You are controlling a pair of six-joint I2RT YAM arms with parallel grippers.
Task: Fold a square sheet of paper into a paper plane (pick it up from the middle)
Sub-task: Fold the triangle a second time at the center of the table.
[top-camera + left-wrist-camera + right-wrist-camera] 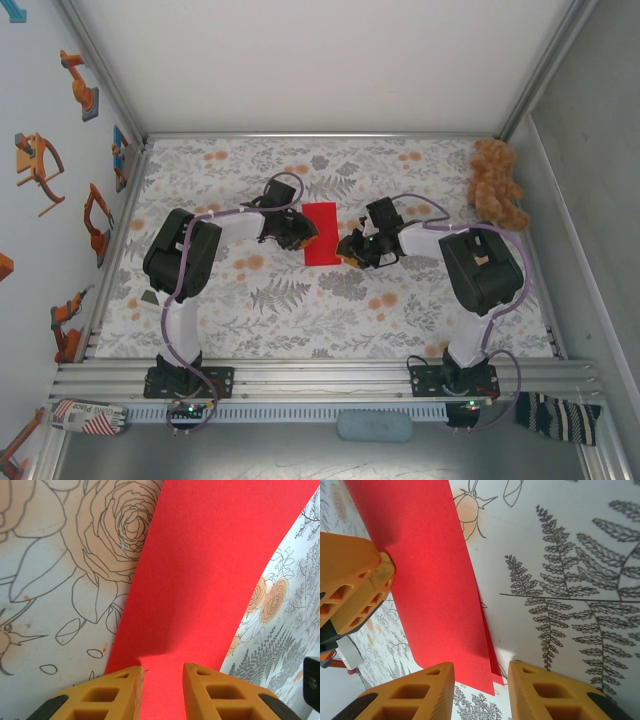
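The red square sheet of paper (pixel 322 234) lies on the flowered table, folded in two, a plain oblong rather than a paper plane. In the right wrist view the sheet (pixel 430 580) shows two layers slightly offset along its right edge. My left gripper (pixel 300 238) is at its left edge. In the left wrist view that gripper (pixel 162 675) is open, low over the sheet (pixel 200 570), red paper showing in the gap. My right gripper (pixel 350 250) is at the sheet's right edge. Its own view shows it (pixel 481 672) open, straddling the sheet's near corner.
A brown teddy bear (pixel 497 185) sits in the far right corner against the wall. The left gripper's orange finger (pixel 355 580) rests by the sheet's far edge in the right wrist view. Walls close in the table (pixel 300 310) on three sides.
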